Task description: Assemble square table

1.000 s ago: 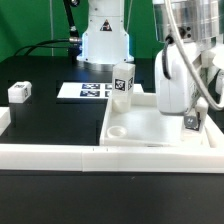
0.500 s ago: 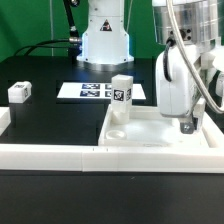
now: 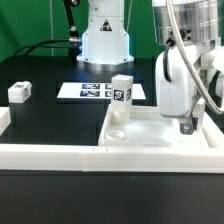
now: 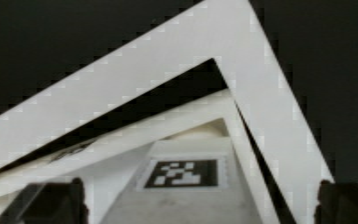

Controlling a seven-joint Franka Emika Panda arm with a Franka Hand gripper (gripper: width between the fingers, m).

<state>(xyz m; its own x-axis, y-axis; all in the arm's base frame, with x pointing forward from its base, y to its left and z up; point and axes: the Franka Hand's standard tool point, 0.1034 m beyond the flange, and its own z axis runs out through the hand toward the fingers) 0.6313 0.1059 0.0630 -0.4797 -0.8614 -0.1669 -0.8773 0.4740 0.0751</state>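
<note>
The white square tabletop [image 3: 155, 132] lies tray-like at the exterior view's right, against the front wall. One white tagged leg [image 3: 121, 93] stands upright in its far left corner. A second leg [image 3: 19, 91] lies loose on the black table far to the left. My gripper [image 3: 188, 124] hangs over the tabletop's right side, open. In the wrist view the tabletop's rim [image 4: 158, 80] runs away from me, and a tagged white face [image 4: 185, 172] lies between my dark fingers [image 4: 51, 205], touching neither. My gripper [image 4: 204, 198] holds nothing.
The marker board [image 3: 88, 91] lies flat behind the tabletop. A long low white border wall [image 3: 55, 157] runs along the front and turns up at the left [image 3: 4, 122]. The arm's white base [image 3: 105, 40] stands at the back.
The jaws have opened wide and let go. The tabletop's far side has sunk back down, and the leg on it, higher and tilted before, now stands lower and upright.
</note>
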